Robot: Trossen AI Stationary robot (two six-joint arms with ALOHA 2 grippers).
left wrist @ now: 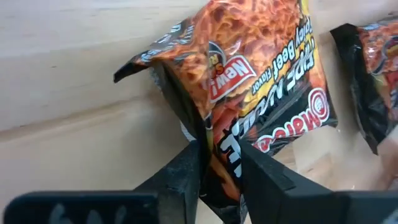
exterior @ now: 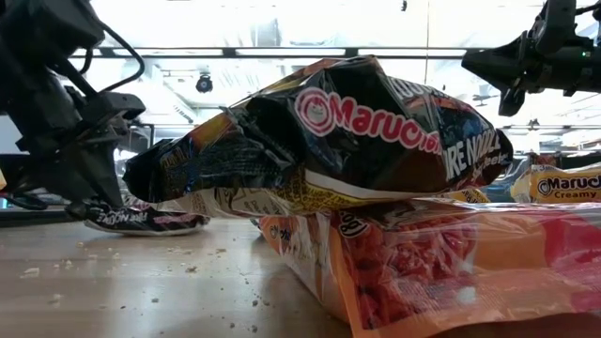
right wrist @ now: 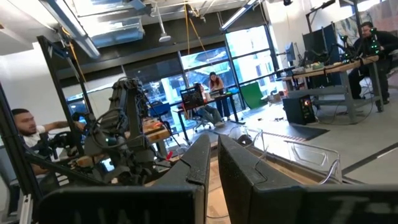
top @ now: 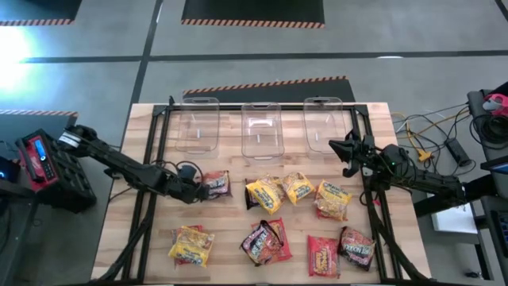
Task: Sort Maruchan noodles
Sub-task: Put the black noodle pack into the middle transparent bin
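Observation:
Several Maruchan noodle packets lie flat on the wooden table: yellow ones (top: 266, 193) (top: 333, 199) in the middle row, and a yellow (top: 190, 245), a red (top: 321, 254) and dark ones (top: 266, 241) nearer the front. My left gripper (top: 198, 189) (left wrist: 221, 165) is left of centre, closing on a dark flame-printed packet (top: 216, 184) (left wrist: 261, 93). My right gripper (top: 337, 147) (right wrist: 212, 155) waits shut, raised above the table's far right, touching nothing. My left gripper has the dark packet's crinkled end nearest the arm (left wrist: 217, 143) between its two fingers (left wrist: 186, 177). The fingers slant down from the table's left. The packet stretches away from the fingers, and its far part lies low on the table (exterior: 150, 222).
Three clear plastic bins (top: 198, 123) (top: 262, 127) (top: 325, 119) stand in a row along the far edge. Black frame rails (top: 147, 199) run along both sides of the table. Cables (top: 421, 135) lie off the right edge. Bare wood (top: 230, 238) shows between the packets.

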